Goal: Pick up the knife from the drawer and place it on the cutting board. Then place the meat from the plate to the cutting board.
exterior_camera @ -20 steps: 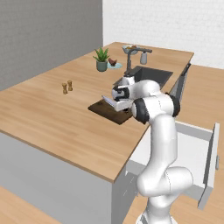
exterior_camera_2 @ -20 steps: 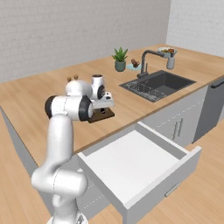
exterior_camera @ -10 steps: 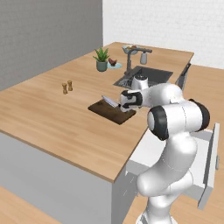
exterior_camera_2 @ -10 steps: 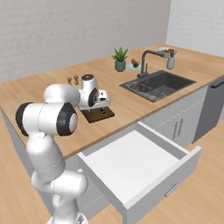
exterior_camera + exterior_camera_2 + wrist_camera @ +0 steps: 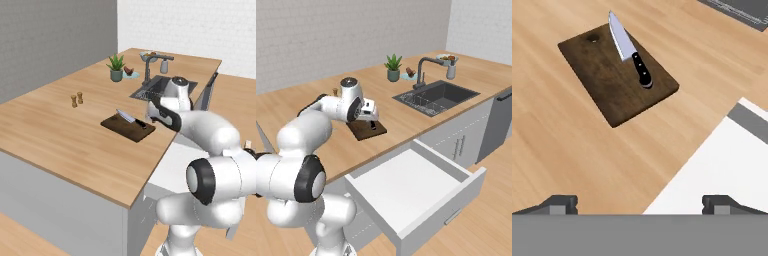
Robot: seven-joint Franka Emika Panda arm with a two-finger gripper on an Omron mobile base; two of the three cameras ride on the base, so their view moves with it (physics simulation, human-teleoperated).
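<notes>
The knife (image 5: 630, 50), silver blade and black handle, lies diagonally on the dark brown cutting board (image 5: 607, 82); both also show on the counter as the knife (image 5: 131, 119) and the cutting board (image 5: 125, 129). My gripper (image 5: 640, 202) hovers open and empty above the counter's front edge, between the board and the open white drawer (image 5: 722, 170). From the sides, the gripper (image 5: 151, 116) (image 5: 371, 119) sits just off the board's near end. The meat (image 5: 129, 70) (image 5: 410, 73) rests on the pale blue plate (image 5: 133, 75) (image 5: 405, 77) beside the plant.
The drawer (image 5: 416, 192) stands pulled out below the counter edge. A potted plant (image 5: 116, 67), a faucet (image 5: 148, 70) and a dark sink (image 5: 436, 96) lie beyond the board. Two small shakers (image 5: 76, 100) stand left of it. A fruit bowl (image 5: 148, 54) sits behind the faucet.
My hand has drawn back from over the board toward the counter's front edge, and the arm's elbow has swung outward. The knife stays lying on the board.
</notes>
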